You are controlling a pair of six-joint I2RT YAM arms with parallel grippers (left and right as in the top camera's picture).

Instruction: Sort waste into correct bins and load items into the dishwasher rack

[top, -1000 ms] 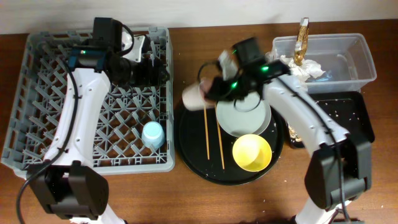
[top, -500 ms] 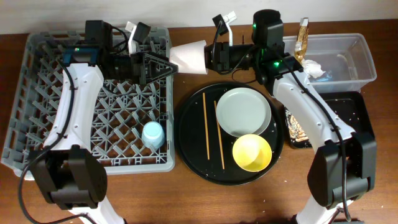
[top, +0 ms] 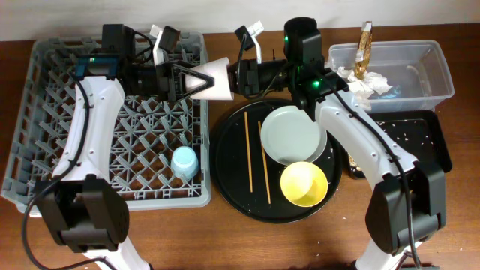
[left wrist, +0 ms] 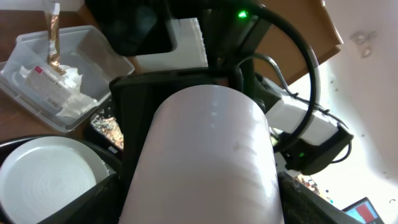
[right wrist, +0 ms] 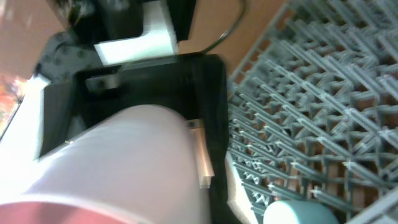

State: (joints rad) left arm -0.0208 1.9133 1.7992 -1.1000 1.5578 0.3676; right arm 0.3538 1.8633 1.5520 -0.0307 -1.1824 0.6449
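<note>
The small pink cup (top: pixel 216 77) hangs on its side in the air over the right edge of the grey dishwasher rack (top: pixel 45 112). My right gripper (top: pixel 240 75) is just starting to open at its rim end. My left gripper (top: pixel 187 78) is closed on the cup's narrow end. The cup fills the left wrist view (left wrist: pixel 205 155) and the lower left of the right wrist view (right wrist: pixel 118 162). The light-blue cup (top: pixel 184 162) stands upside down in the rack. The grey plate (top: pixel 292 135), yellow bowl (top: pixel 304 184) and chopsticks (top: pixel 248 154) lie on the round black tray (top: pixel 225 172).
The clear tub (top: pixel 435 75) at the back right holds the white napkin (top: pixel 371 82) and the upright snack wrapper (top: pixel 365 45). The shallow black tray (top: pixel 427 142) lies in front of it, with food scraps (top: pixel 352 161) at its left end.
My right gripper has carried the pink cup leftward from over the round tray to the rack's edge. The left gripper's fingers have closed on the cup's narrow end.
</note>
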